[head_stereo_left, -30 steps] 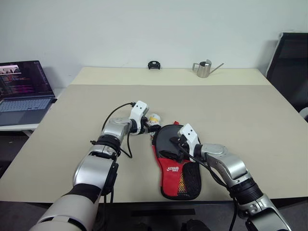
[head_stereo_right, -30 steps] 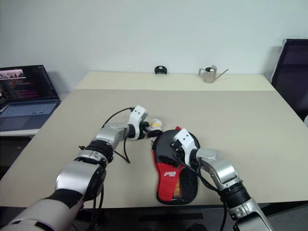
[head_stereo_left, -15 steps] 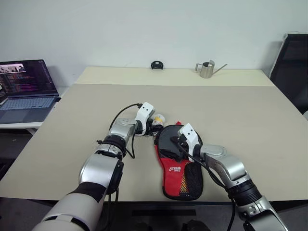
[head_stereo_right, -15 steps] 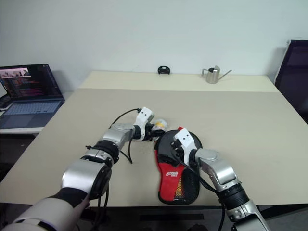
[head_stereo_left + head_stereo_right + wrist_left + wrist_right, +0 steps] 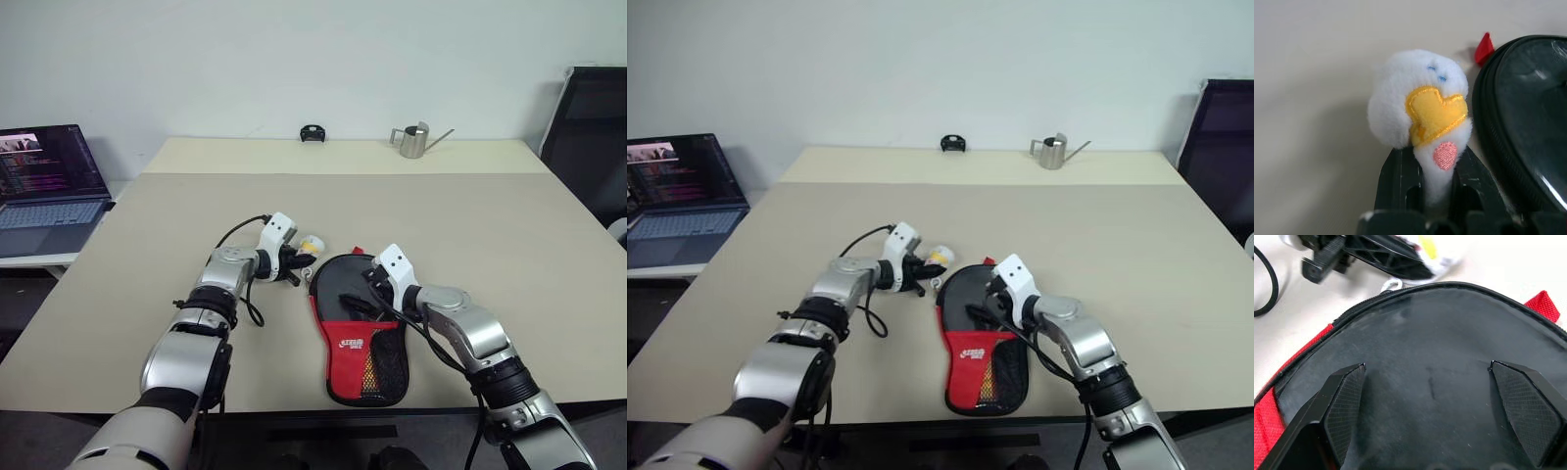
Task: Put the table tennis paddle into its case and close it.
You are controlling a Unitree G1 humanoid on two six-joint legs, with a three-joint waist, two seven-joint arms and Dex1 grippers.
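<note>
the left hand (image 5: 1425, 196), wide a second ago, is now gripping the plush zip charm (image 5: 1422, 105) while the right hand (image 5: 1430, 396) is hovering wide over the case (image 5: 358, 328), suggesting closing is starting.

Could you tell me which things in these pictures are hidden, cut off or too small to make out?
- Table tennis paddle: whether it lies inside the paddle-shaped black and red fabric case is hidden by the case's own cover.
- Small white plush charm with yellow patch: its lower end is hidden between the left gripper fingers.
- Small black object at the far table edge: too small to identify, head views.
- Laptop: cut off by the picture edge.
</note>
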